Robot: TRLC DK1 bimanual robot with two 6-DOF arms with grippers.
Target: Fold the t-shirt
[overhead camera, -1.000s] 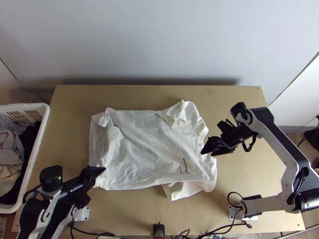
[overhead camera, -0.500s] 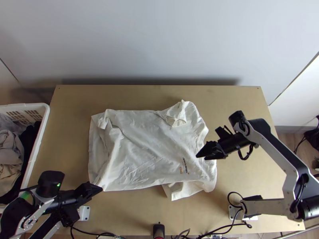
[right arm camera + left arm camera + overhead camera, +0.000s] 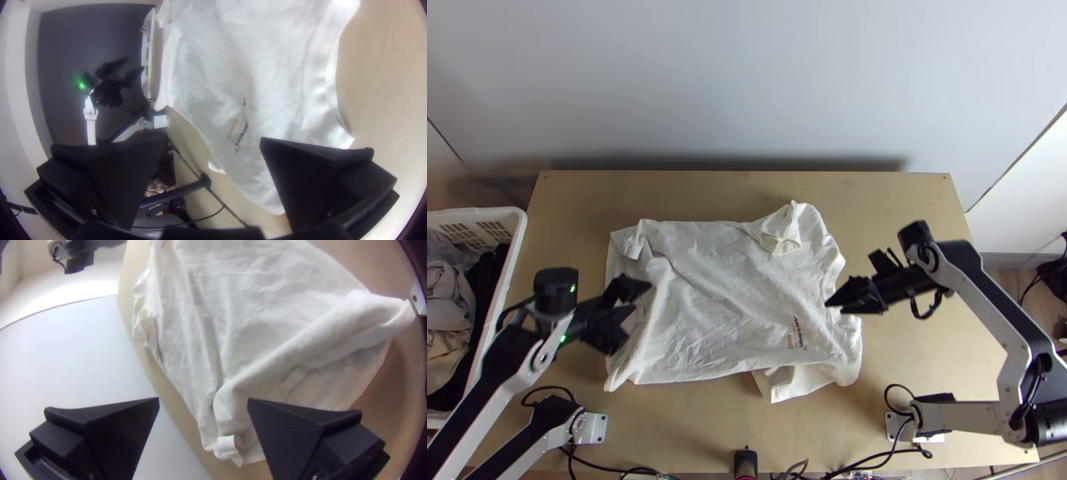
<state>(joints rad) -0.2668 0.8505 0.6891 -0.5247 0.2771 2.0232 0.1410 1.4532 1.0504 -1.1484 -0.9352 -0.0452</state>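
In the top view my left gripper (image 3: 637,310) hangs open over the hem end of the white t-shirt (image 3: 723,304). My right gripper (image 3: 837,302) is at the neckline end, beside the small chest print. The shirt lies spread and wrinkled, its hem end turned over unevenly along the left; one sleeve is bunched at the far side, the other pokes out at the near side. In the left wrist view the left gripper (image 3: 203,402) stands wide with the rolled hem of the shirt (image 3: 267,369) beyond it. In the right wrist view the right gripper (image 3: 213,142) is open, holding nothing.
A white basket (image 3: 517,232) of clothes stands at the left of the wooden table (image 3: 899,188). Cables (image 3: 627,470) run along the near edge between the arm bases. Bare wood shows behind the shirt and to its right.
My left gripper has moved from the shirt's near left corner, up and away from the near edge. That corner now lies flatter. The right gripper has shifted slightly.
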